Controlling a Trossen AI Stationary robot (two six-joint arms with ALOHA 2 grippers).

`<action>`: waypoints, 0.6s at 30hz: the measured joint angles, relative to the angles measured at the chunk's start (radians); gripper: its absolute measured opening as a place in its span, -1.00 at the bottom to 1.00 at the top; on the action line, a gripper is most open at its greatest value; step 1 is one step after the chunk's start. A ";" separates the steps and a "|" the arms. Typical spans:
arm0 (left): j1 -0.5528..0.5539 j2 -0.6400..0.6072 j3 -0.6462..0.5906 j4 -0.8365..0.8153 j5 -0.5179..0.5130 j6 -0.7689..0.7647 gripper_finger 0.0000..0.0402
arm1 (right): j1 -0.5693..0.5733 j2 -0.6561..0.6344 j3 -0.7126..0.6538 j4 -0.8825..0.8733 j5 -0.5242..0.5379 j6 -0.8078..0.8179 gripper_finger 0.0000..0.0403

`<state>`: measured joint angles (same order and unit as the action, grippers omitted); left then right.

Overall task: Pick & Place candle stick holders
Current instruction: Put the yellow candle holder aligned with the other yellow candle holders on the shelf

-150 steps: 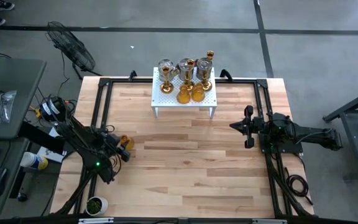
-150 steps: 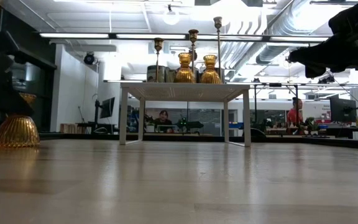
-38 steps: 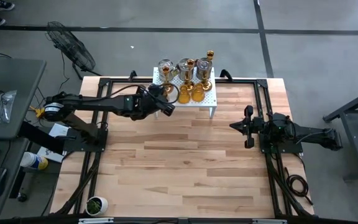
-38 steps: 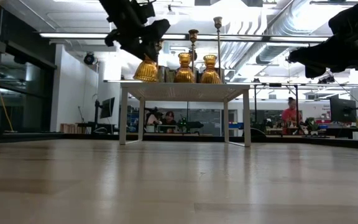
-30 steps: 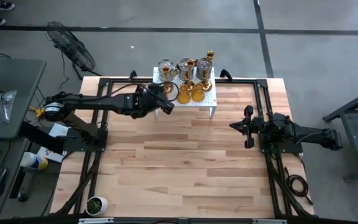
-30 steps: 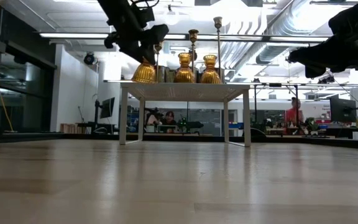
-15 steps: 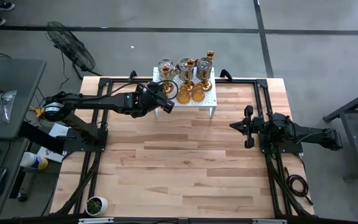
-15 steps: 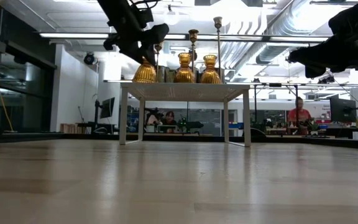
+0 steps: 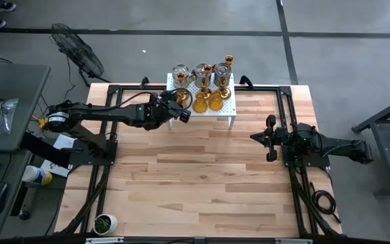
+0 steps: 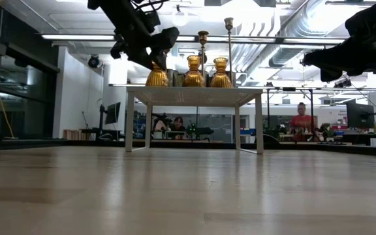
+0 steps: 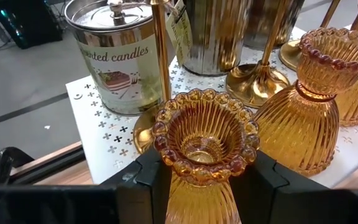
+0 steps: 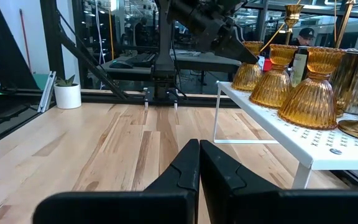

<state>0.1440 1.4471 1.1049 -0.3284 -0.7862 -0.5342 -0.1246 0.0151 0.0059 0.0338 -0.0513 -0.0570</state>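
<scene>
Fingers of the left gripper (image 11: 205, 186) are clamped on the waist of an amber glass holder (image 11: 206, 138), one dark finger on each side of it, its scalloped mouth facing up between them. Five seconds ago this holder sat on the desk by the left arm's base; it has since been carried across and up to the white perforated stand (image 9: 175, 107), and over the last second it has crept further in over the stand's near-left part. In the low view the holder (image 10: 156, 76) now looks level with the other amber cups, its foot at or just above the stand top; whether it actually touches cannot be told.

Just past the fingers stand a slim gold stemmed holder (image 11: 161, 59) and a tin labelled candles (image 11: 117, 53); beside the fingers on the other side is a second amber holder (image 11: 303, 102), close but apart.

My reading is that the placing is nearly done: only setting down and letting go remain, and the crowding means a careless withdrawal could knock the gold stem.

Right gripper (image 12: 199, 163) waits over the desk's right side, well apart, its fingers pressed together on nothing.
</scene>
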 joint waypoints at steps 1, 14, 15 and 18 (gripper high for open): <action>0.000 0.000 0.000 -0.001 0.002 0.005 -0.35 | 0.000 0.000 0.000 0.000 0.000 0.000 -0.98; 0.000 0.000 -0.002 -0.005 0.022 0.006 -0.35 | 0.000 0.000 0.000 0.000 0.000 0.000 -0.98; 0.000 0.000 -0.002 -0.006 0.022 0.006 -0.35 | 0.000 0.000 0.000 0.000 0.000 0.000 -0.98; 0.000 0.000 -0.002 -0.006 0.023 0.006 -0.35 | 0.000 0.000 0.000 0.000 0.000 0.000 -0.98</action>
<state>0.1440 1.4475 1.1030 -0.3347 -0.7631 -0.5278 -0.1246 0.0152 0.0060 0.0338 -0.0513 -0.0570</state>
